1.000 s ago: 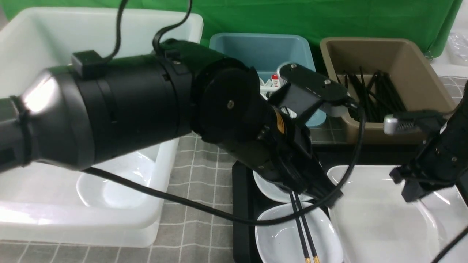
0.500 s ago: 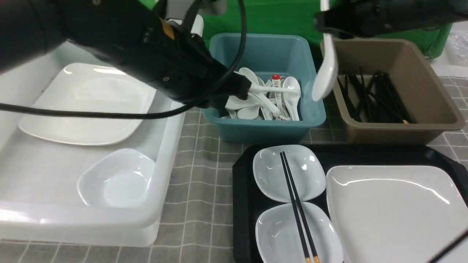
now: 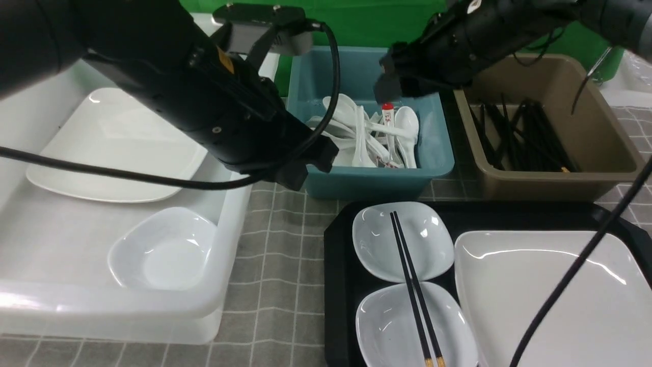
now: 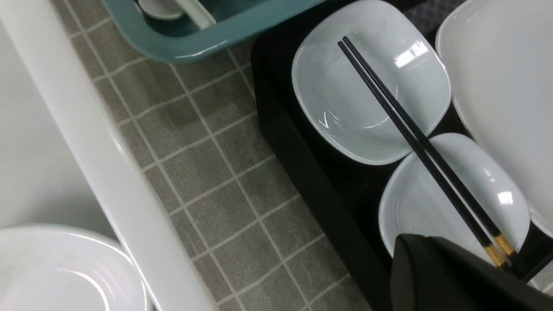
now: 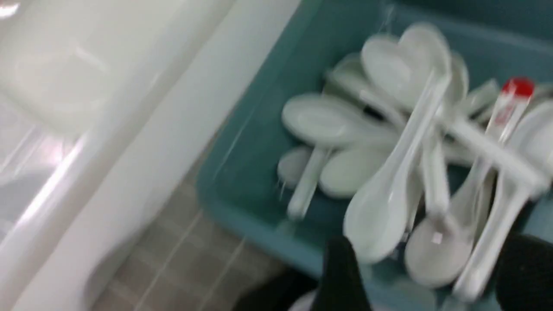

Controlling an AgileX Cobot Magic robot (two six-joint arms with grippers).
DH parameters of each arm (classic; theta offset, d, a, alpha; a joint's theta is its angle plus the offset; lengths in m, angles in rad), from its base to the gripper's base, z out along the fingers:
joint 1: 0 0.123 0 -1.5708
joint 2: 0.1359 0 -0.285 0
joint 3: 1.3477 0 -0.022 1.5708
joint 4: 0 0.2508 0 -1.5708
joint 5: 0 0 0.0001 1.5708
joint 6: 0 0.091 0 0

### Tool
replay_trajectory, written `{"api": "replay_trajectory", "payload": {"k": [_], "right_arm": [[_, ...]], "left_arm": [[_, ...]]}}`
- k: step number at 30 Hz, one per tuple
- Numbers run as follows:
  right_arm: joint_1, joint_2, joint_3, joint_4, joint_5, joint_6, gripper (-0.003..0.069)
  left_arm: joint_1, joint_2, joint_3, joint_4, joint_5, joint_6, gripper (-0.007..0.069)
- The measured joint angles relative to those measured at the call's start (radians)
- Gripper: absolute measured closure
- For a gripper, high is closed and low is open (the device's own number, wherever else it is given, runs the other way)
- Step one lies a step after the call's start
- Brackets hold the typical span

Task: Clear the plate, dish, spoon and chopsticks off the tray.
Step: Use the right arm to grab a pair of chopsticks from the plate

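At the lower right of the front view was the black tray (image 3: pixel 530 215), cut by the frame's edge. On it, near the bottom, lay the nearer dish (image 3: pixel 395 326), and just behind it was the farther dish (image 3: pixel 377 239). The chopsticks (image 3: pixel 411 275) rested across both dishes, with their tan-gold ends toward the bottom edge. To the right of the dishes was the plate (image 3: pixel 535 300), also on the tray, and a dark cable (image 3: pixel 575 265) passed in front of it.

At the left of the frame stood the white bin (image 3: pixel 204 300). In it were a deep white dish (image 3: pixel 165 250) and, behind this dish, a large white plate (image 3: pixel 117 148).

The left gripper (image 3: pixel 308 165) was above the gap between the white bin and the tray, near the teal bin; its jaws were closed, and they held nothing.

Farther away, in the upper middle, was the teal bin (image 3: pixel 377 178), which contained many white utensils. The spoon (image 3: pixel 360 142) lay on top of this pile. The right gripper (image 3: pixel 389 76) was above the teal bin, and its fingers (image 5: pixel 345 280) stood apart, with nothing gripped.

At the upper right was the brown bin (image 3: pixel 560 178) with dark sticks (image 3: pixel 540 137) inside. A green cloth (image 3: pixel 351 20) was behind the bins.
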Motion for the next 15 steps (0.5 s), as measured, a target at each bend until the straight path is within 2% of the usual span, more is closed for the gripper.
{"api": "replay_trajectory", "payload": {"k": [1, 2, 3, 4, 6, 9, 12, 15], "right_arm": [[0.006, -0.025, 0.002, -0.006, 0.148, 0.002, 0.0267], [0.01, -0.028, 0.006, -0.007, 0.18, 0.004, 0.0277], [0.03, -0.059, 0.044, -0.02, 0.254, 0.02, 0.0356], [0.05, -0.081, 0.082, -0.039, 0.27, 0.022, 0.0391], [0.108, -0.103, 0.171, -0.081, 0.27, 0.034, 0.0398], [0.182, -0.112, 0.278, -0.173, 0.27, 0.097, 0.0357], [0.291, -0.11, 0.448, -0.322, 0.238, 0.236, 0.0222], [0.34, -0.11, 0.534, -0.365, 0.166, 0.288, 0.0132]], "left_arm": [[0.0, -0.001, 0.0, 0.0, 0.003, 0.007, 0.0623], [0.0, -0.001, 0.0, 0.0, 0.004, 0.008, 0.0623], [0.0, -0.002, 0.0, 0.0, 0.005, 0.015, 0.0623], [0.0, -0.002, 0.0, -0.003, 0.013, 0.02, 0.0623], [0.0, -0.003, 0.0, -0.005, 0.032, 0.023, 0.0623], [0.0, -0.004, 0.0, -0.005, 0.058, 0.027, 0.0623], [0.0, -0.004, 0.0, -0.005, 0.078, 0.034, 0.0623], [0.0, -0.004, 0.0, -0.006, 0.087, 0.039, 0.0623]]}}
